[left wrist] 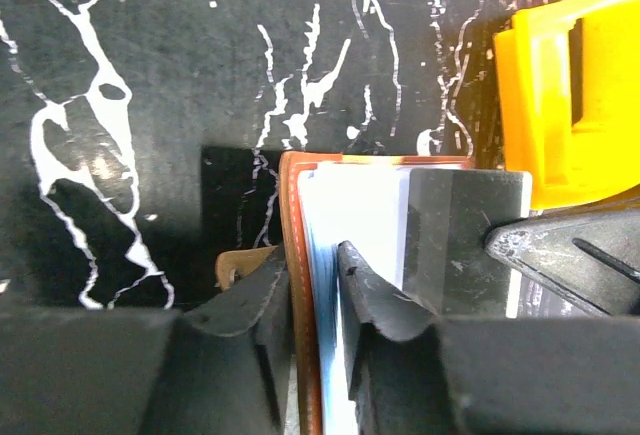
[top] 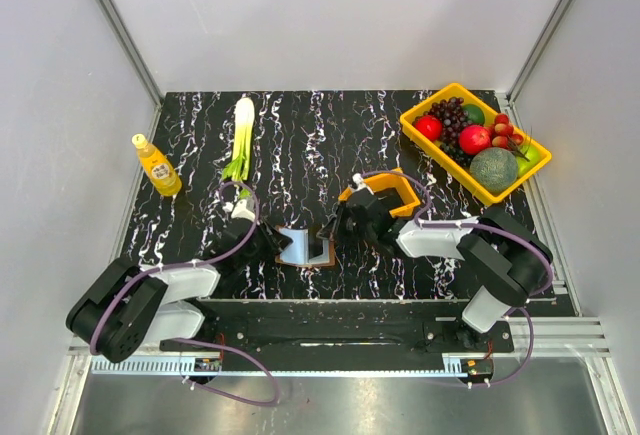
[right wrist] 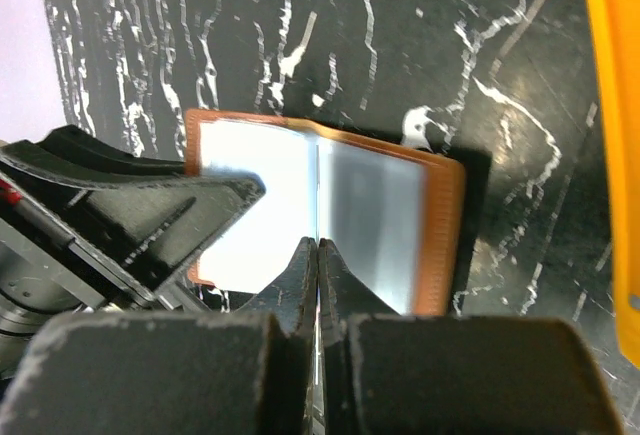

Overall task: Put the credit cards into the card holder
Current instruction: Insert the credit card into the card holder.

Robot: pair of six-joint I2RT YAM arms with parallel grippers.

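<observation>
Card holder, a small flat brown leather-like folding wallet, open near the front middle of the black white-veined desk, between the two arms and near the small orange plastic bin. Thin pale blue plastic sleeves stacked against the inside of its left flap, standing on edge in the left wrist view. Left end effector narrowed around that flap and the sleeves together, one finger on the brown outside, the other against the sleeve face. Right end effector pressed fully together, tips at the wallet's middle line; no telling from these views of anything pinched between them. Farther back: a yellow plastic tray of red apples, dark grapes and a green melon at the right corner, a green-and-white leek lying left of centre, and a yellow squeeze bottle at the left edge.
</observation>
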